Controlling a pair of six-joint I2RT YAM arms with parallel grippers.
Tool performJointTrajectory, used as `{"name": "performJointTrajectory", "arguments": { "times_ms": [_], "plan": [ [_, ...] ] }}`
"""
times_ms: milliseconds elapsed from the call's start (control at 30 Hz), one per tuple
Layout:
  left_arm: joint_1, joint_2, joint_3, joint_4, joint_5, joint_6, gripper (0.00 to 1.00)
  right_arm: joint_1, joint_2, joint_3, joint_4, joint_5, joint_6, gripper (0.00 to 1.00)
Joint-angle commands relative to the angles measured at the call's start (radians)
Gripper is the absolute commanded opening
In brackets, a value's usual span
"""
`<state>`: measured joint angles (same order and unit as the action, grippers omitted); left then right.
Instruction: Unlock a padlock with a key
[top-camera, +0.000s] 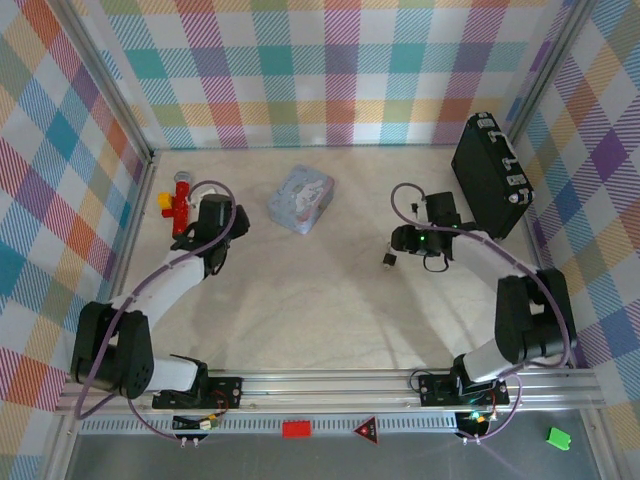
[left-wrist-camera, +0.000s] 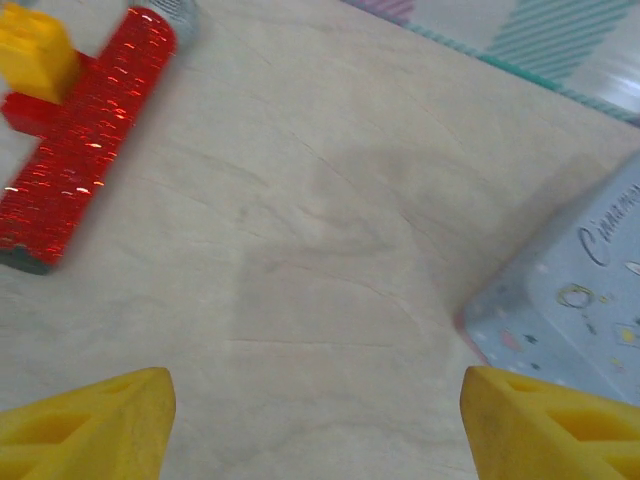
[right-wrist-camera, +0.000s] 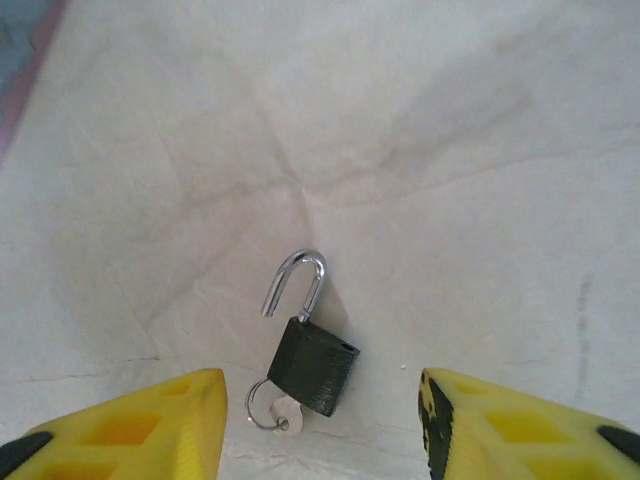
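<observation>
Two Sets of Jaws Being Held Wide, Padlock (right-wrist-camera: 310, 365) Being Framed on the Right

The right gripper (right-wrist-camera: 325, 425) is being held with its yellow fingers (right-wrist-camera: 130, 425) spread wide, and nothing is being gripped by them. The padlock is being seen lying on the table (right-wrist-camera: 450, 150) in the gap between those fingers, touched by neither. Its silvery shackle (right-wrist-camera: 300, 280) is being shown swung up, one end free of the dark body. A ringed key (right-wrist-camera: 290, 412) is being seen at the body's lower end; whether it is seated in the lock cannot be told. From above, the padlock is being seen just beside the right gripper and well apart from the black case (top-camera: 490, 175) by the right wall.

The left gripper (left-wrist-camera: 318, 425) is likewise being held open, with bare table between its fingers. It is being pointed between a red glittery cylinder (left-wrist-camera: 85, 140), with a yellow block (left-wrist-camera: 35, 50) against it, and a pale blue box (left-wrist-camera: 570, 290). Neither is being touched.
</observation>
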<state>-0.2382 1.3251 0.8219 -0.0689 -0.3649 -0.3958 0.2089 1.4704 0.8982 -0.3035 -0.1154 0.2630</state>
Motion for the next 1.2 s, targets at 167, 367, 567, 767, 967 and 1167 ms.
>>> {"name": "performJointTrajectory", "arguments": {
  "times_ms": [167, 367, 567, 767, 967, 1167],
  "plan": [
    [0.043, -0.109, -0.103, 0.009, -0.222, 0.045, 0.91, -0.023, -0.214, -0.098, 0.079, 0.219, -0.092, 0.79],
    [0.082, -0.112, -0.188, 0.046, -0.407, 0.011, 1.0, -0.057, -0.242, -0.14, 0.111, 0.399, -0.059, 0.99],
    [0.122, -0.09, -0.29, 0.269, -0.333, 0.032, 1.0, -0.098, -0.245, -0.256, 0.301, 0.419, -0.106, 0.99],
    [0.121, 0.03, -0.363, 0.513, -0.328, 0.103, 1.0, -0.102, -0.205, -0.406, 0.663, 0.361, -0.249, 0.99],
    [0.123, 0.046, -0.405, 0.668, -0.162, 0.251, 1.0, -0.105, -0.14, -0.457, 0.86, 0.376, -0.323, 0.99],
    [0.122, 0.057, -0.488, 0.879, -0.06, 0.34, 1.0, -0.111, -0.099, -0.485, 0.969, 0.265, -0.333, 0.99]
  ]
}}
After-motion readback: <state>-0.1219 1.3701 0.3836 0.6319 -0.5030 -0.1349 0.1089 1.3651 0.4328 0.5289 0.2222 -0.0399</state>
